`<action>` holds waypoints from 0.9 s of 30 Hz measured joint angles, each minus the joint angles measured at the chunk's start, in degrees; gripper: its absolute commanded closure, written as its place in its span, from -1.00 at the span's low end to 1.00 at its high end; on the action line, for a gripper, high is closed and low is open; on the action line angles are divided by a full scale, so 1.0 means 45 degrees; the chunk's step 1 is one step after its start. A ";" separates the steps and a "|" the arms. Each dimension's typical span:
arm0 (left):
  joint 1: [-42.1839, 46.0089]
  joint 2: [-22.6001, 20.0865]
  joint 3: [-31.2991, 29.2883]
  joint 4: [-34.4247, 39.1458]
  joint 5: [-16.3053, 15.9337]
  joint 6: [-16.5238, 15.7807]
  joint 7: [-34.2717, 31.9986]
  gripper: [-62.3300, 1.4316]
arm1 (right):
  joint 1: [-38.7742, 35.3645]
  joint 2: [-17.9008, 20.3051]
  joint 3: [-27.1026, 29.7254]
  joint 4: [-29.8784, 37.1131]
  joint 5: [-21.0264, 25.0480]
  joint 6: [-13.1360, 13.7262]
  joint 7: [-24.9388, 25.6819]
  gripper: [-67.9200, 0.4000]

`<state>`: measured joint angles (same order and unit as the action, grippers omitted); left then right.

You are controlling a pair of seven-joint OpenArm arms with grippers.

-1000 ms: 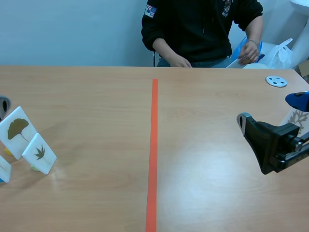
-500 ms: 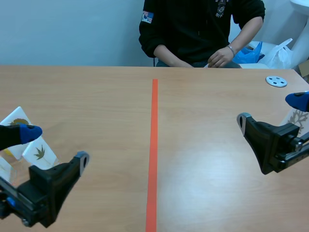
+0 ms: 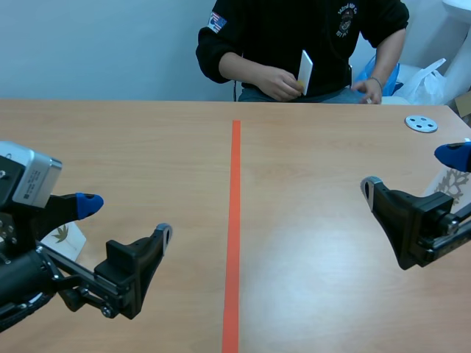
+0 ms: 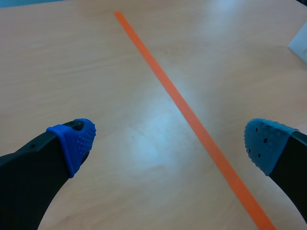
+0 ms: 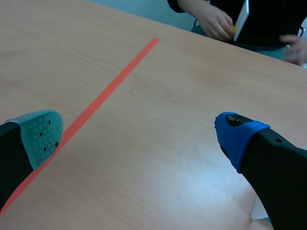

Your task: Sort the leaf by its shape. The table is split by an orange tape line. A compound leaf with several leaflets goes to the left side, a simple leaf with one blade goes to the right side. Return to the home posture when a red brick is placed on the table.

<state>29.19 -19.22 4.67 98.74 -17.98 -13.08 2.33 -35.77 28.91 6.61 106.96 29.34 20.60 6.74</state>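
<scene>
White card (image 3: 305, 71), likely the next leaf, is in the person's hand (image 3: 278, 85) across the tabletop (image 3: 309, 220); your left claw (image 3: 126, 219) and right claw (image 3: 408, 169) gape wide, empty; you're apparently awaiting placement; next, read its shape.

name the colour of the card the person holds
The card is white, clearest in the scene view.

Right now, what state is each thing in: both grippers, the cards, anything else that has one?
left gripper: open, holding nothing, above the table.
right gripper: open, holding nothing.
held card: upright in the person's hand, off the table.
left card: on the left side, partly hidden by the left arm.
right card: on the right side, mostly hidden behind the right gripper.
disc: lying flat.
</scene>
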 measured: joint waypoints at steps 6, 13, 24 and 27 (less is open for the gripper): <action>-0.0107 0.0000 0.0374 0.0000 0.0000 0.0000 0.0049 -1.00 | 0.0000 0.0000 0.0000 -0.0189 0.0005 0.0000 0.0053 -1.00; -0.0102 0.0000 0.0350 0.0000 0.0000 0.0000 0.0044 -1.00 | 0.0000 0.0000 0.0000 -0.0903 0.0005 0.0000 0.0151 -1.00; -0.0102 0.0000 0.0350 0.0000 0.0000 0.0000 -0.0005 -1.00 | 0.0000 0.0000 0.0000 -0.0903 0.0005 -0.0010 0.0481 -1.00; -0.0102 0.0000 0.0350 0.0000 0.0000 0.0000 -0.0005 -1.00 | 0.0000 0.0000 0.0000 -0.0903 0.0005 -0.0053 0.0491 -1.00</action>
<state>28.73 -19.22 6.24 98.74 -17.98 -13.08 2.31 -35.77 28.91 6.61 102.89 29.36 20.36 8.95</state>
